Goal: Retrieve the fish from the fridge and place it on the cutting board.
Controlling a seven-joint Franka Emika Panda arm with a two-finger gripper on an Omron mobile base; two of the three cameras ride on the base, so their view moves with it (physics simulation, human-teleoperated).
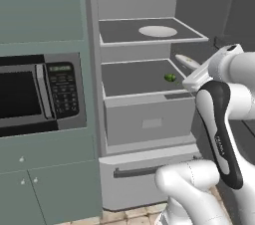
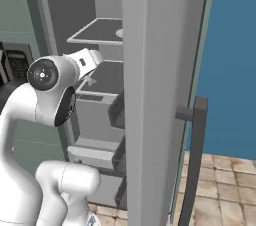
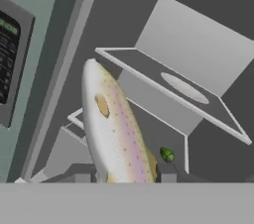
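As the gripper [image 3: 126, 178] is clenched on the middle of the fish [image 3: 115, 124], held before the fridge [image 1: 149, 114] shelves, expect light, slippery, limp handling; a mid-body hold suits this.

Fish [image 3: 115, 129] middle hidden between the jaws.

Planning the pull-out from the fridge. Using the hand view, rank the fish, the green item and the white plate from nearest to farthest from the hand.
1. Fish: held in the hand, rising straight up from between its fingers.
2. Green item: on the middle shelf, just right of the fish.
3. White plate: on the top shelf, farther off, upper right.
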